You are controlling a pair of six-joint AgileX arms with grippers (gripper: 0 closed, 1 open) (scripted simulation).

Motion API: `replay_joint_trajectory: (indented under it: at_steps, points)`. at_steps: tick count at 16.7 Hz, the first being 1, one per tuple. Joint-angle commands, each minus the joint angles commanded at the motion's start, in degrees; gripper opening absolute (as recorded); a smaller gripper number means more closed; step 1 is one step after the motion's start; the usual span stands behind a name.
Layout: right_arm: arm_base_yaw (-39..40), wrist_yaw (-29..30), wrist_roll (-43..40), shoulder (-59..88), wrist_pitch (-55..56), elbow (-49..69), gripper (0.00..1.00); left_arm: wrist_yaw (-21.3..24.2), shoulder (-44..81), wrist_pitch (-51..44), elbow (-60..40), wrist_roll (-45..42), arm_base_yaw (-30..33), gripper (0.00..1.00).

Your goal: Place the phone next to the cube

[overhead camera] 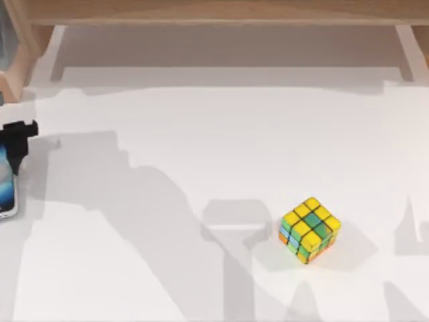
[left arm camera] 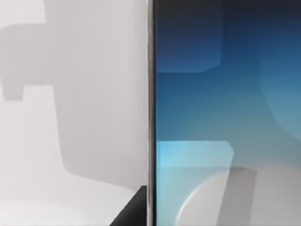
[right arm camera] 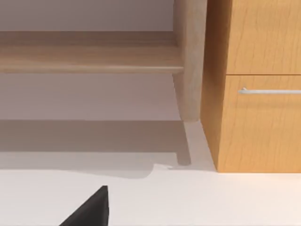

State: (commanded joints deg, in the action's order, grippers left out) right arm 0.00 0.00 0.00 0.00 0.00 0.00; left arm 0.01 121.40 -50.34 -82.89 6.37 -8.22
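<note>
The phone (overhead camera: 6, 182) is held up above the far left edge of the table, its blue-to-white screen facing up. In the left wrist view the phone (left arm camera: 225, 113) is very close, and its silver edge runs down the middle of the picture. My left gripper (overhead camera: 19, 134) is a black shape at the phone's far end, holding it. The cube (overhead camera: 310, 229), mostly yellow with green, orange and light-blue tiles, stands right of the table's centre, far from the phone. My right gripper (right arm camera: 89, 209) is parked off to the side, facing the wooden furniture.
A wooden shelf (overhead camera: 214, 17) runs along the back of the table. A wooden cabinet with a drawer handle (right arm camera: 256, 92) and a flat wooden side panel stand by the right arm. White tabletop (overhead camera: 167, 201) stretches between phone and cube.
</note>
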Motion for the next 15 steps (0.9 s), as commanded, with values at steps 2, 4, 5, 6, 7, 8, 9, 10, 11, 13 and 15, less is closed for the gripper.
replay_joint_trajectory:
  at_steps: [2, 4, 5, 6, 7, 8, 9, 10, 11, 13, 15]
  points:
    - [0.00, 0.00, 0.00, 0.00, 0.00, 0.00, 1.00, -0.01, -0.50, -1.08, -0.59, 0.01, 0.01, 0.00]
    - [0.00, 0.00, 0.00, 0.00, 0.00, 0.00, 1.00, 0.00, -1.03, -2.35, -1.18, 0.03, 0.01, 0.00]
    - [0.00, 0.00, 0.00, 0.00, 0.00, 0.00, 1.00, -0.01, -1.21, -2.56, -1.34, 0.03, 0.02, 0.00]
    - [0.00, 0.00, 0.00, 0.00, 0.00, 0.00, 1.00, -0.01, -1.21, -2.56, -1.34, 0.03, 0.02, 0.00]
    - [0.00, 0.00, 0.00, 0.00, 0.00, 0.00, 1.00, -0.01, -1.21, -2.56, -1.34, 0.03, 0.02, 0.00]
    - [0.00, 0.00, 0.00, 0.00, 0.00, 0.00, 1.00, -0.04, -0.93, -2.43, -1.18, -0.07, 0.00, 0.00]
    - [0.00, 0.00, 0.00, 0.00, 0.00, 0.00, 1.00, -0.04, -0.93, -2.43, -1.18, -0.07, 0.00, 0.00]
    - [0.00, 0.00, 0.00, 0.00, 0.00, 0.00, 1.00, -0.02, -1.42, -2.58, -1.65, 0.15, 0.22, 0.00]
    - [0.00, 0.00, 0.00, 0.00, 0.00, 0.00, 1.00, 0.02, -2.17, -2.84, -2.34, 0.58, 0.70, 0.00]
    - [0.00, 0.00, 0.00, 0.00, 0.00, 0.00, 1.00, 0.20, -3.68, -3.63, -3.81, 2.01, 2.54, 0.00]
    - [0.00, 0.00, 0.00, 0.00, 0.00, 0.00, 1.00, 0.52, -4.84, -4.61, -5.16, 3.99, 5.54, 0.00]
